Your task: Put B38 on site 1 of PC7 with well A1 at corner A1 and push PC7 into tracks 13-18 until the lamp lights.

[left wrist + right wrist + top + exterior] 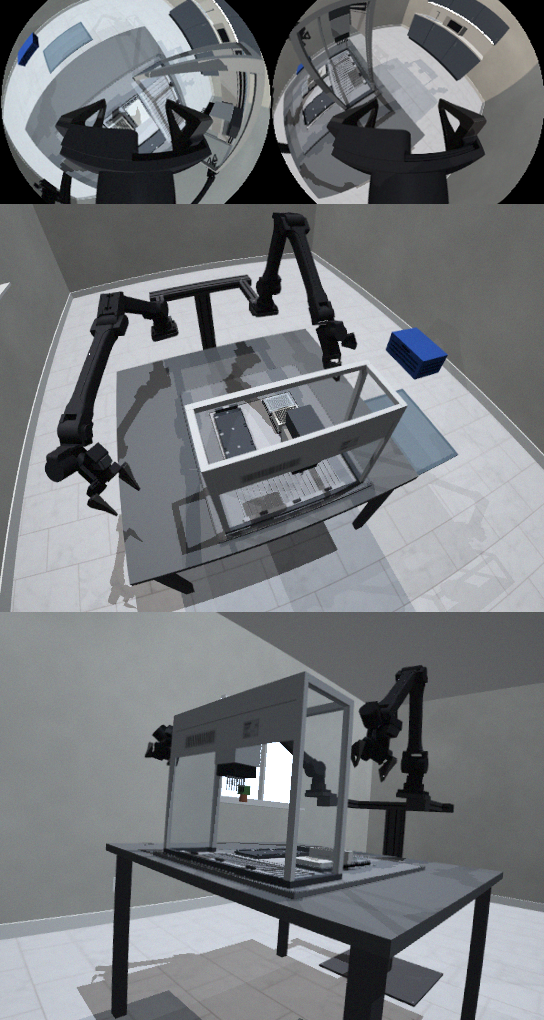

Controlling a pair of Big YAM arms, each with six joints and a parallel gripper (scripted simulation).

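Note:
The carrier PC7 (236, 434) (317, 108) lies on the apron in front of the rails (300, 490) (350, 73); its dark top shows no plate. A pale plate, apparently B38 (280, 401), sits at the arms' end of the nest row. Another piece of labware, apparently B83, is partly visible behind the instrument's head; B33 cannot be made out clearly in the overhead view. My left gripper (344, 362) (369, 772) (135, 102) is open and empty, high beside the nest side. My right gripper (128, 502) (408, 102) is open and empty, beyond the carrier's side. A lit lamp cannot be made out.
The instrument's frame (300, 454) (296, 812) stands over the rails, with upright posts and top beams. Its dark head (306, 421) (236, 771) hangs inside. A blue crate (417, 353) (28, 49) and a bluish panel (425, 436) (68, 46) lie beyond the table's left-arm side.

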